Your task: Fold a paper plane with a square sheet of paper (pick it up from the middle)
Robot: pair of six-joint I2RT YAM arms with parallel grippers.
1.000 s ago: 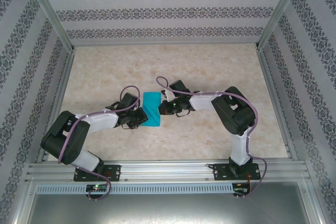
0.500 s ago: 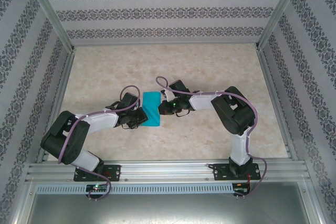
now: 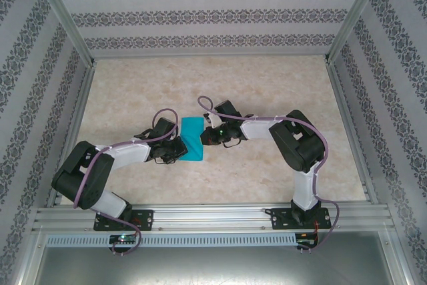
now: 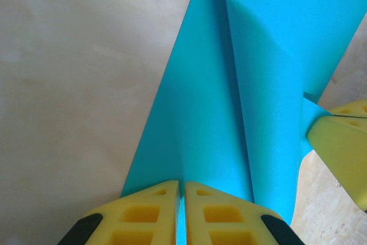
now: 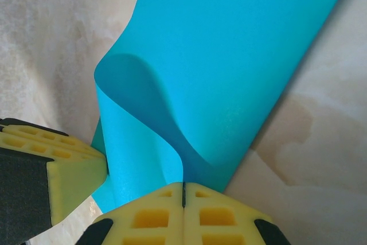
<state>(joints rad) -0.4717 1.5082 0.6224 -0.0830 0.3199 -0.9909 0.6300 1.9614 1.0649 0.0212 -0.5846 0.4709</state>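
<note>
The partly folded blue sheet of paper [image 3: 193, 137] is found at the middle of the table [image 3: 267, 85]. One edge is pinched by the left gripper [image 4: 180, 190], its fingers nearly closed. A curled edge is nipped by the right gripper [image 5: 183, 190], its fingers pressed tight together.

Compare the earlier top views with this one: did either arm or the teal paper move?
Nothing visibly changed. The left gripper and right gripper stay shut on opposite sides of the teal paper, which lies in the same spot on the table.
</note>
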